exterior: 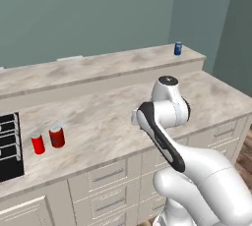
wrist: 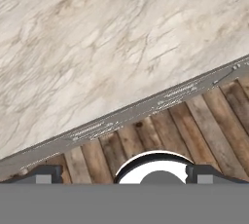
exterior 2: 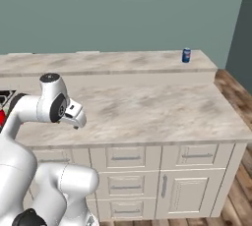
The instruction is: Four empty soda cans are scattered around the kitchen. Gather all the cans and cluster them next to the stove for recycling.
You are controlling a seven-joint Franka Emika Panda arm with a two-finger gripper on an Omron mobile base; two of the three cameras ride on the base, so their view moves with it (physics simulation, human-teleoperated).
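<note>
Two red soda cans (exterior: 38, 143) (exterior: 57, 136) stand side by side on the marble counter, just right of the black stove (exterior: 10, 146) at the left edge. A blue soda can (exterior: 177, 48) (exterior 2: 186, 55) stands upright on the raised back ledge, far right. My arm is folded above the counter's front edge, and the gripper (exterior 2: 77, 120) (wrist: 125, 174) points down there, far from every can. In the hand view its fingertips (wrist: 46, 174) are wide apart and open, with nothing between them, over the counter edge and the wooden floor.
The marble counter (exterior: 108, 117) runs from the stove to the right end, with a raised ledge (exterior 2: 108, 63) along the back wall. Drawers and cabinet doors (exterior 2: 162, 181) line the front. Wooden floor (exterior 2: 236, 97) lies beyond the right end.
</note>
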